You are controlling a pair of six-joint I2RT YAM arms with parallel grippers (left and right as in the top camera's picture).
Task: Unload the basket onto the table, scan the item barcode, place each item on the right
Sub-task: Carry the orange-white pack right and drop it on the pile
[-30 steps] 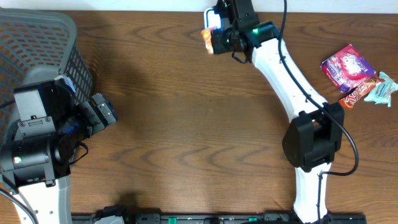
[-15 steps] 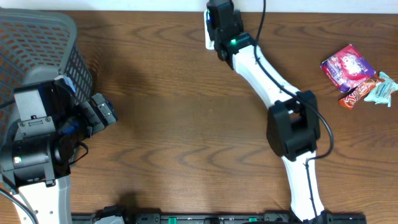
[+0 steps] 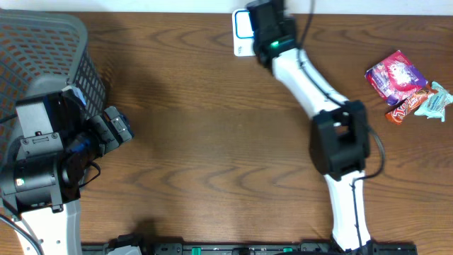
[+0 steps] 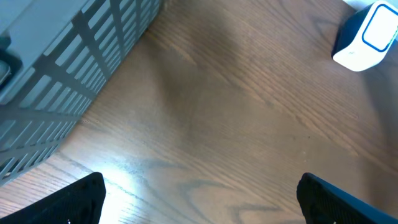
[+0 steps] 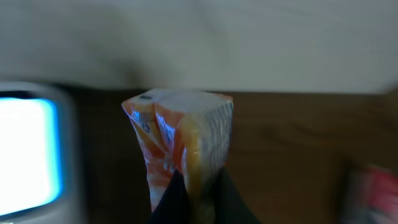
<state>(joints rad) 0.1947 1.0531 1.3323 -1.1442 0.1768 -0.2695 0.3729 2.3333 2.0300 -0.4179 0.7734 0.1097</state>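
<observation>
The item, an orange and white snack packet (image 5: 180, 134), stands upright in the right wrist view, pinched at its lower end by my right gripper (image 5: 198, 186), which is shut on it. The barcode scanner (image 5: 28, 149), white with a glowing blue window, sits just left of the packet. Seen from overhead, my right gripper (image 3: 267, 25) hangs at the table's far edge, right beside the scanner (image 3: 241, 30), and hides the packet. My left gripper (image 3: 117, 129) is open over bare wood next to the basket, with its fingers (image 4: 79, 199) spread wide and nothing between them.
A grey mesh basket (image 3: 42, 49) fills the far left corner, close to the left arm. Three snack packets lie at the right edge: a pink one (image 3: 394, 74), an orange one (image 3: 409, 108) and a teal one (image 3: 436, 99).
The right gripper has swung with the packet in front of the scanner, first left, then back right. The packet, visible from overhead a second ago, is now hidden under the gripper. The left arm is still.
</observation>
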